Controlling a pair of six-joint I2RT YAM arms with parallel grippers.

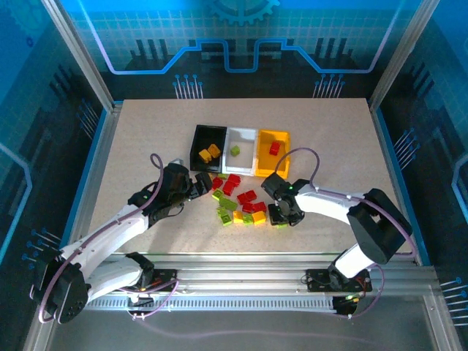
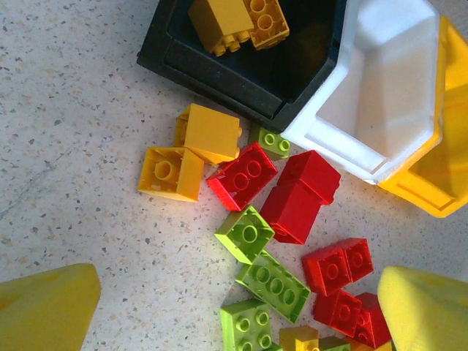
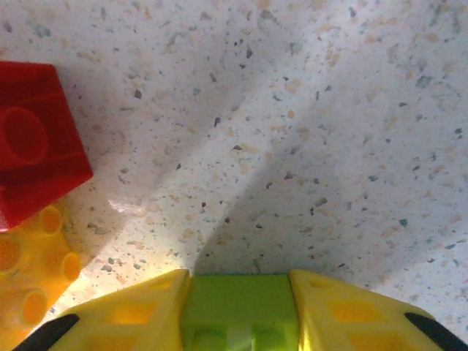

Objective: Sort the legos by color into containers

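Glossy plastic legos (image 2: 245, 175); matt speckled table (image 2: 73, 110); smooth plastic containers (image 2: 380, 80).

Containers: three, one black bin (image 1: 208, 137), one white bin (image 1: 245, 139), one yellow bin (image 1: 272, 136).
Yellow-orange legos (image 1: 213, 151): two in the black bin; about four loose.
Red legos (image 1: 275, 148): one in the yellow bin; about six loose, packed too close for a firm count.
Lime green legos (image 1: 235, 151): one in the white bin; about five loose; one pinched in the right gripper (image 1: 281, 218).
Grippers: two, left gripper (image 1: 207, 184) and right gripper.
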